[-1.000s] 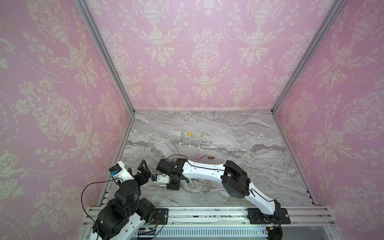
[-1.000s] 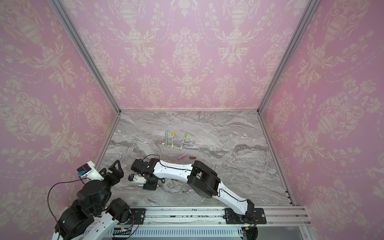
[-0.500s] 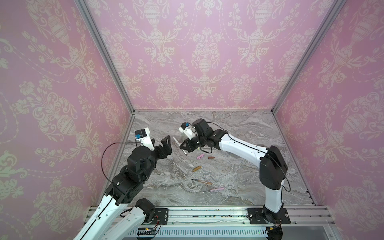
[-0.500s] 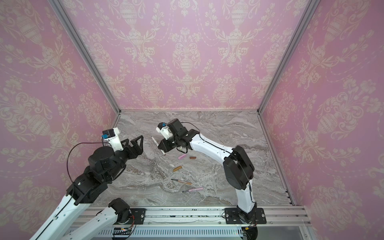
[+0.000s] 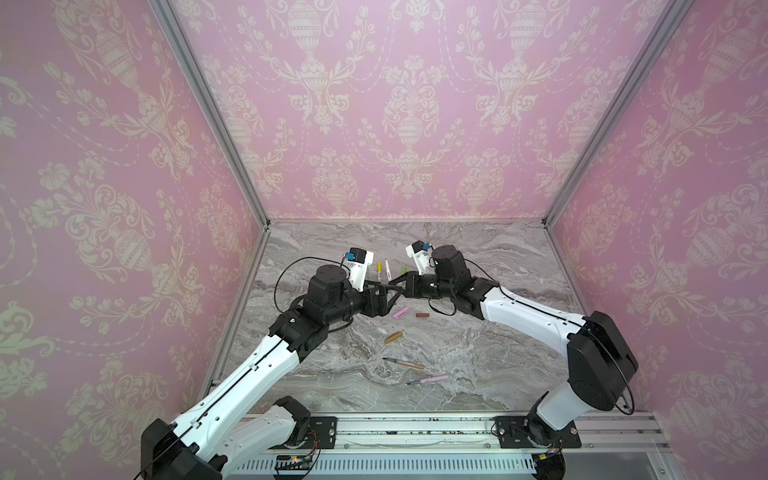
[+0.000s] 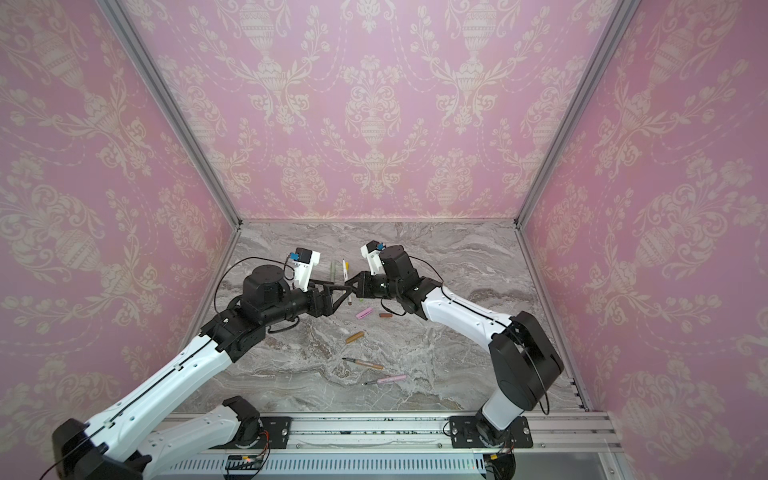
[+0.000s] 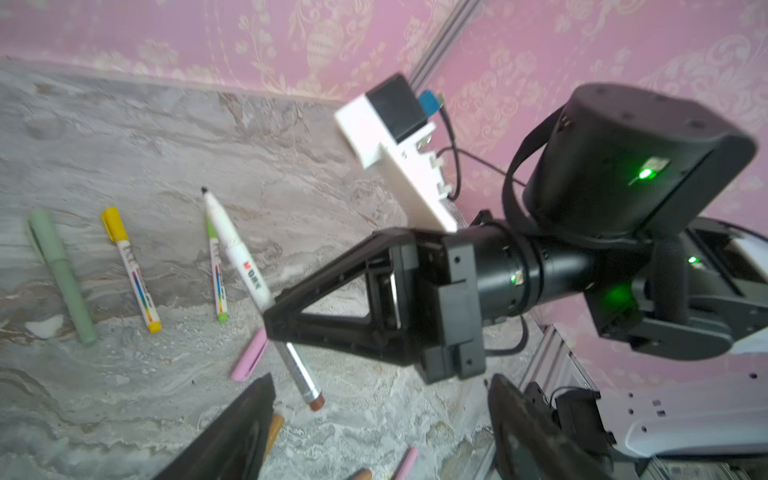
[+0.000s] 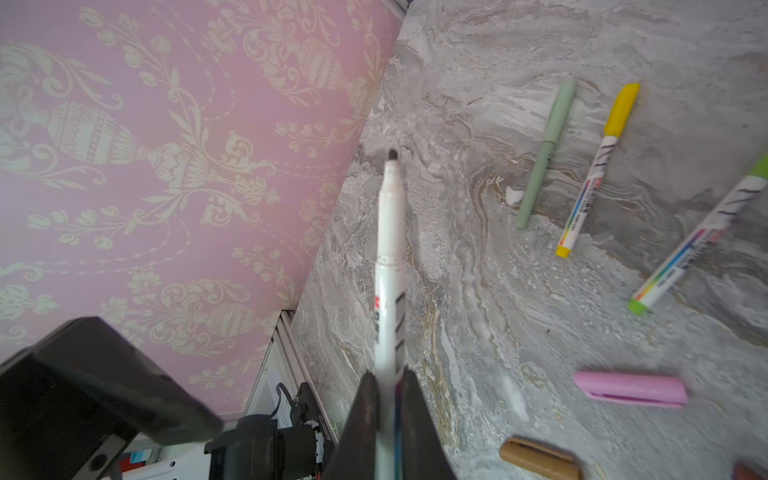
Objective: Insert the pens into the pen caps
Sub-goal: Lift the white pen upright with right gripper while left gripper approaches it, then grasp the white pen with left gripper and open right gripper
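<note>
Right jaws are pinching the white marker pen (image 8: 388,257) mid-barrel, tip poking ahead; probably light, stiff, slick, so that hold suits. Left jaws are gaping wide, empty, just opposite.

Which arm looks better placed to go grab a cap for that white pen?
Left. The left gripper is open and empty, high above the table; the right gripper is shut on the white pen.

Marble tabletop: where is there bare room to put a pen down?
Bare: the back right corner of the table, behind the right arm; also the front right, between the pink pen and that arm's base. Crowded: the centre, from the capped pens forward to the pink cap and tan pen.
</note>
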`<control>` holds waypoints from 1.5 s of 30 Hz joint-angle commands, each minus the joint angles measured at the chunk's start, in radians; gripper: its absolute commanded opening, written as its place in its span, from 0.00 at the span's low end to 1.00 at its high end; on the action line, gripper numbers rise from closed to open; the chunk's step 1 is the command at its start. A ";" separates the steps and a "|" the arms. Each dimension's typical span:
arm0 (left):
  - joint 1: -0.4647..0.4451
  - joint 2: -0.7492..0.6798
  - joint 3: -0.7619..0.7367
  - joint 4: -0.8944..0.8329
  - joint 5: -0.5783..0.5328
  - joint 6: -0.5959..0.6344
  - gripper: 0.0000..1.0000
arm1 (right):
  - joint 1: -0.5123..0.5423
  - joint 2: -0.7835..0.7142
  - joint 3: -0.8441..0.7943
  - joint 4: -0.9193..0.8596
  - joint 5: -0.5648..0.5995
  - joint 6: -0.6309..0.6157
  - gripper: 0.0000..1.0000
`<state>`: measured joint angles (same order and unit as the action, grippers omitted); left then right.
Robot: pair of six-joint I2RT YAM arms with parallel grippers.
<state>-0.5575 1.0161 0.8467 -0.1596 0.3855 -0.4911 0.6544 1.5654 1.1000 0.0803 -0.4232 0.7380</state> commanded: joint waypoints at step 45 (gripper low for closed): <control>-0.151 0.280 -0.143 0.668 0.124 -0.243 0.26 | 0.000 -0.393 -0.238 0.008 0.133 0.037 0.00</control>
<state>-0.7006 1.2896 0.6750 0.4946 0.5179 -0.7395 0.6483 1.1820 0.8700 0.0559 -0.2726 0.7681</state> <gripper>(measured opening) 0.280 0.106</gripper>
